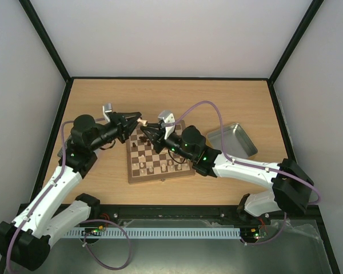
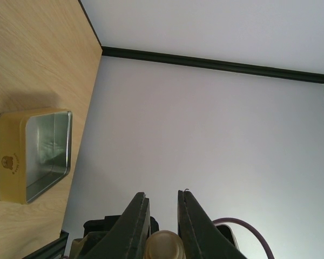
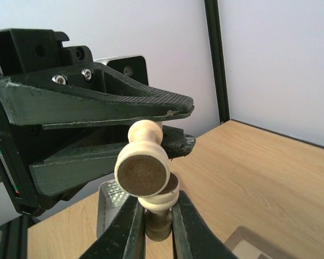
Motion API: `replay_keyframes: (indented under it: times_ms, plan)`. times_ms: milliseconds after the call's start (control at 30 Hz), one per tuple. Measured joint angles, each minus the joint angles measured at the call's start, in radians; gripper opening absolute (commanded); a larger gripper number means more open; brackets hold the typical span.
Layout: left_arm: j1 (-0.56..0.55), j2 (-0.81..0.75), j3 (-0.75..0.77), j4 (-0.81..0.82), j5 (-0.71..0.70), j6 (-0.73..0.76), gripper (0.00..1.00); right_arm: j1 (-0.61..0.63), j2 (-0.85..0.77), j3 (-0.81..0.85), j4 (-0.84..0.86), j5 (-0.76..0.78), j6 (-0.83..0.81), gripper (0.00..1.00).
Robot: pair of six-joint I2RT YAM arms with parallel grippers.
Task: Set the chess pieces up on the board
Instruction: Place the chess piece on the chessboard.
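Note:
The board [image 1: 138, 171] lies mid-table with several chess pieces [image 1: 162, 167] on its squares. Above its far left corner my left gripper [image 1: 138, 121] is shut on a pale piece [image 1: 142, 121]. In the right wrist view that piece [image 3: 142, 171] turns its brown felt base to the camera, pinched between the left fingers [image 3: 124, 100]. Directly under it, a second pale piece [image 3: 161, 200] sits between the fingers of my right gripper [image 3: 155, 200], which are closed against it. In the left wrist view, a pale round end [image 2: 163, 245] shows between the left gripper [image 2: 162, 195] fingers.
A grey metal tray [image 1: 231, 140] sits right of the board. A gold-sided tin tray [image 2: 35, 156] rests on the table at the left, mostly under the left arm in the top view. Both arms meet over the board's far edge.

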State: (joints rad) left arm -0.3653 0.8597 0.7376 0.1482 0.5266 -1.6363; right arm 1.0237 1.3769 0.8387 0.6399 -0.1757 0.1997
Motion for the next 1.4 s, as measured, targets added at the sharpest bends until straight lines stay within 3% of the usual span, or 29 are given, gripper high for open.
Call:
replay_keyframes:
  times_ms: [100, 367, 600, 733, 1033, 1167, 1400]
  plan:
    - [0.0, -0.005, 0.0, -0.001, 0.0, 0.0, 0.12, 0.0, 0.0, 0.0, 0.0, 0.0, 0.0, 0.02]
    - [0.0, -0.032, -0.003, -0.064, -0.072, 0.1, 0.12, 0.001, -0.011, -0.025, -0.021, -0.002, 0.038, 0.02]
    - [-0.025, -0.035, 0.019, -0.222, -0.227, 0.43, 0.12, 0.002, -0.141, -0.126, -0.129, 0.069, 0.122, 0.02]
    - [-0.126, -0.025, 0.027, -0.29, -0.329, 0.633, 0.1, 0.002, -0.229, -0.135, -0.212, 0.185, 0.182, 0.02]
    - [-0.513, 0.021, -0.092, -0.317, -0.645, 0.945, 0.11, 0.002, -0.325, -0.135, -0.345, 0.401, 0.262, 0.02]
    - [-0.569, 0.085, -0.156, -0.299, -0.721, 1.01, 0.11, 0.002, -0.33, -0.135, -0.372, 0.433, 0.266, 0.02]
    - [-0.572, 0.237, -0.175, -0.222, -0.834, 1.067, 0.12, 0.002, -0.33, -0.135, -0.39, 0.451, 0.265, 0.02]
